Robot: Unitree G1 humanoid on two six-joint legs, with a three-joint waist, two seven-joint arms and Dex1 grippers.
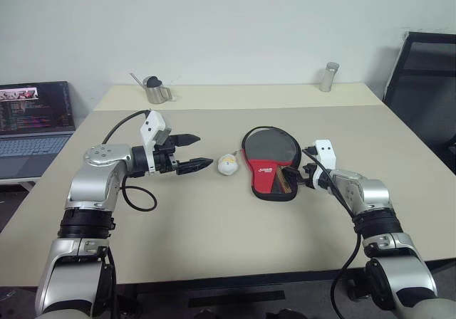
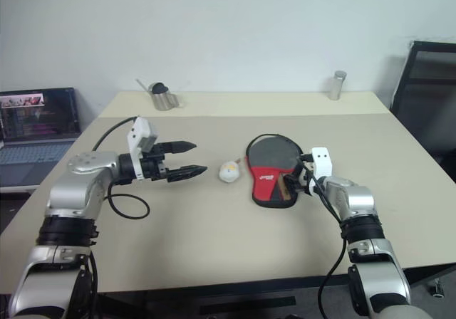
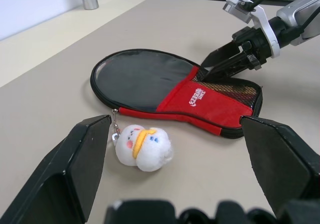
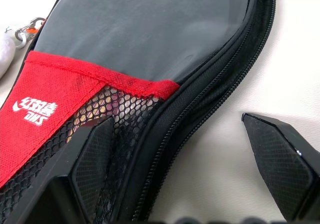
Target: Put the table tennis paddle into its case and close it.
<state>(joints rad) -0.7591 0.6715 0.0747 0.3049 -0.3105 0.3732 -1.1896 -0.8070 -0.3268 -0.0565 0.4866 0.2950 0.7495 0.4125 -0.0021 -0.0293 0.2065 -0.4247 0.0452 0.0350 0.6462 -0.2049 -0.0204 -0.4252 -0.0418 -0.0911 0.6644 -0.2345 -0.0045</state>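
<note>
while the case (image 1: pixel 269 164) lay on the desk (image 1: pixel 214 226), the right hand (image 3: pixel 225 66), fingers wide, straddled its edge; it should pinch the zipper rim squarely.

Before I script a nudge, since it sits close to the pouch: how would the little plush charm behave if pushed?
The plush charm looks soft and light, so it would probably squash and slide on the table rather than resist. Its rounded body might tumble a bit. A metal clasp seems to tie it to the case, so it may tug the zipper.
</note>
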